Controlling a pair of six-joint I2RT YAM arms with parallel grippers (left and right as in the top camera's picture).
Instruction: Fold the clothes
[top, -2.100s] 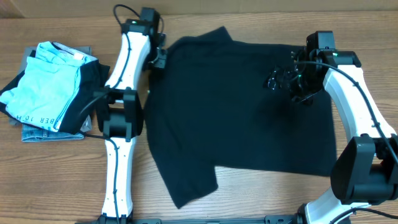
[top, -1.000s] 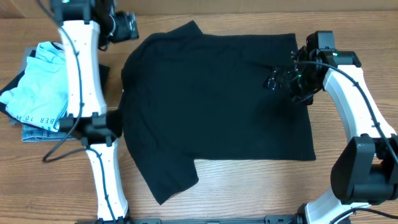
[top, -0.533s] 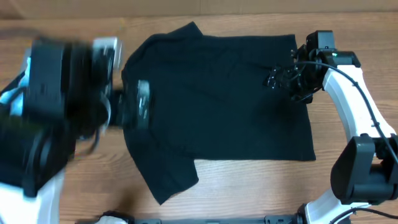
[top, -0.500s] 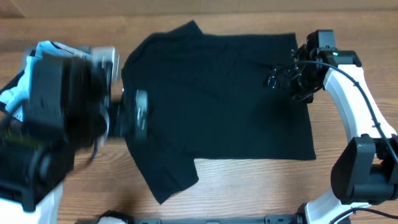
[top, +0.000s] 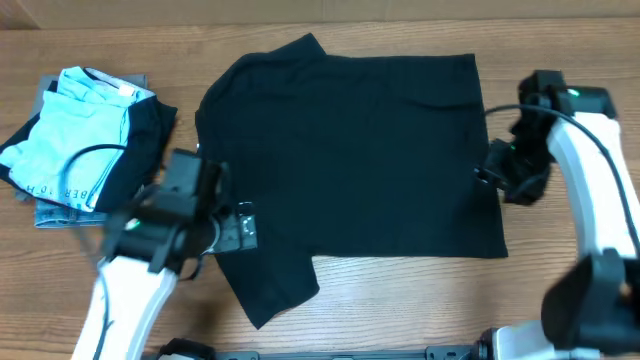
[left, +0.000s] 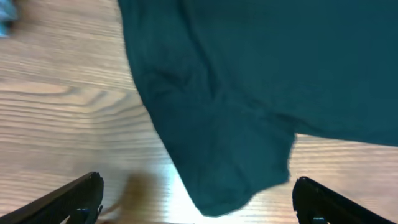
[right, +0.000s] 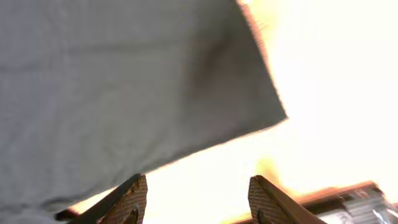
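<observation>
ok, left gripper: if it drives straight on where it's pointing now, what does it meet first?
Likely the sleeve of the black T-shirt, which lies centred ahead of the open left gripper in the wrist view. Nothing shows in between; depth is unclear.

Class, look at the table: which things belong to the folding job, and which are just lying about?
Job in hand:
- black T-shirt, spread out

Lying about:
- light blue folded garment with dark lettering
- grey-blue folded piece under it
</observation>
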